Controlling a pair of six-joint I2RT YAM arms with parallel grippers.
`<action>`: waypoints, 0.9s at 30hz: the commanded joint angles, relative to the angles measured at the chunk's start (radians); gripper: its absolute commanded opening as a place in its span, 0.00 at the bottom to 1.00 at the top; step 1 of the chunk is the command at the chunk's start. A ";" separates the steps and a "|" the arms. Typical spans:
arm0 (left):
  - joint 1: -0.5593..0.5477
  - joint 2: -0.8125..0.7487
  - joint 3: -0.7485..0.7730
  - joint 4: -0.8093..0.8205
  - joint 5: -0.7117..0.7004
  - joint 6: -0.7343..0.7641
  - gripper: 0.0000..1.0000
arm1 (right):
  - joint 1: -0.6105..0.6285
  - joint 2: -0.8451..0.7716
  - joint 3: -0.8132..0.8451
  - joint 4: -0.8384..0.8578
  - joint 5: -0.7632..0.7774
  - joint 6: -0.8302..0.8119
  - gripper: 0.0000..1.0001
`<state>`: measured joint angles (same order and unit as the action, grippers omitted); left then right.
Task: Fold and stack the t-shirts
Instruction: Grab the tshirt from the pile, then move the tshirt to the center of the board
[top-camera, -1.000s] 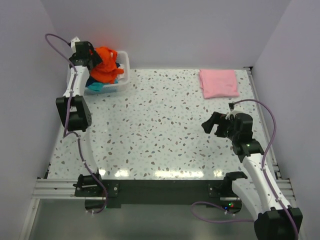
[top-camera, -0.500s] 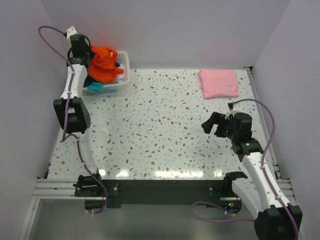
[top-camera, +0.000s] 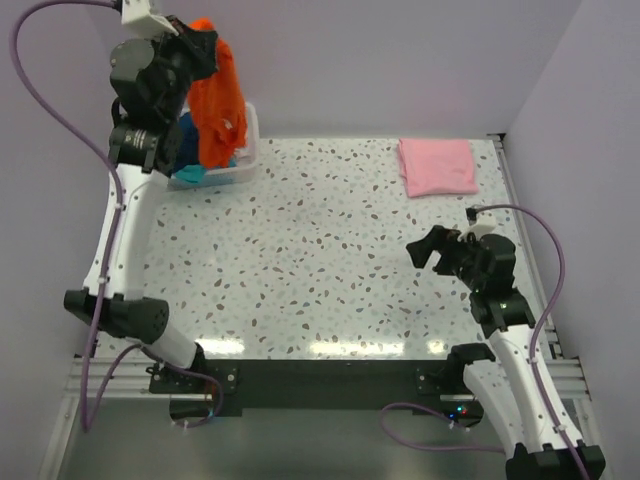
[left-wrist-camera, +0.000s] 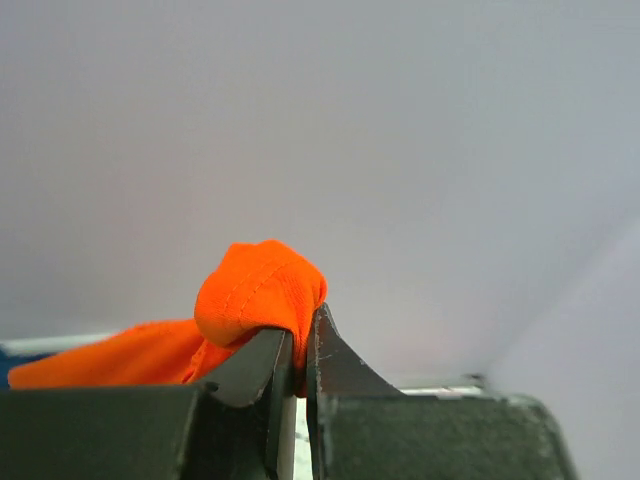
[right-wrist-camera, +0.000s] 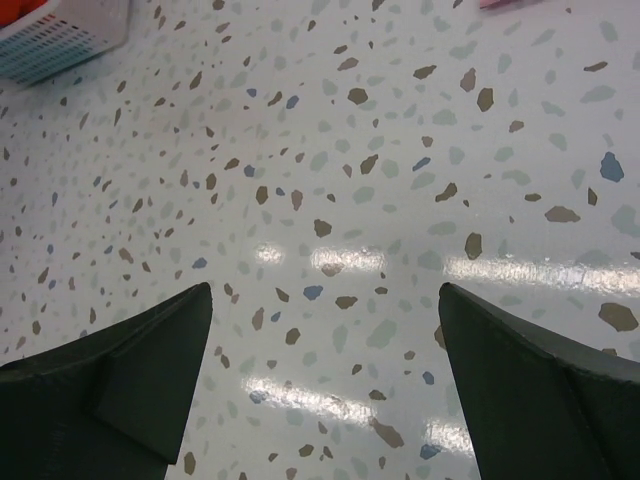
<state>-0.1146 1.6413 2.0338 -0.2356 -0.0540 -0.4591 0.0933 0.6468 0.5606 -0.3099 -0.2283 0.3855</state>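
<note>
**While the orange-red t-shirt (top-camera: 215, 100) hangs from the left jaws (left-wrist-camera: 303, 340), the drop zone is to their right**

Left jaws are clamped tight on a bunched edge of it. The cloth hangs straight below them, long axis vertical, tail over the basket (top-camera: 232, 176). Table (top-camera: 320, 260) lies right of and below those jaws. Folded pink t-shirt (top-camera: 437, 166) sits beyond the right jaws (top-camera: 437, 250), well apart. Those are spread wide, holding nothing. Left arm owns this move, I'd judge.

White plastic basket (top-camera: 225, 178) at the far-left corner of the speckled table (top-camera: 320, 270)
</note>
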 joint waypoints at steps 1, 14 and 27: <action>-0.120 -0.170 -0.047 0.113 0.104 0.042 0.00 | -0.001 -0.050 0.030 0.003 -0.008 0.016 0.99; -0.192 -0.359 -0.303 0.249 0.362 -0.147 0.00 | -0.001 -0.131 0.087 -0.093 0.027 0.030 0.99; -0.177 -0.399 -1.034 0.121 -0.154 -0.237 0.04 | 0.000 -0.006 0.062 -0.103 -0.060 0.012 0.99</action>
<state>-0.3061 1.2343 1.0016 -0.0895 0.0055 -0.6571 0.0933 0.6064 0.6098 -0.4065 -0.2356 0.4114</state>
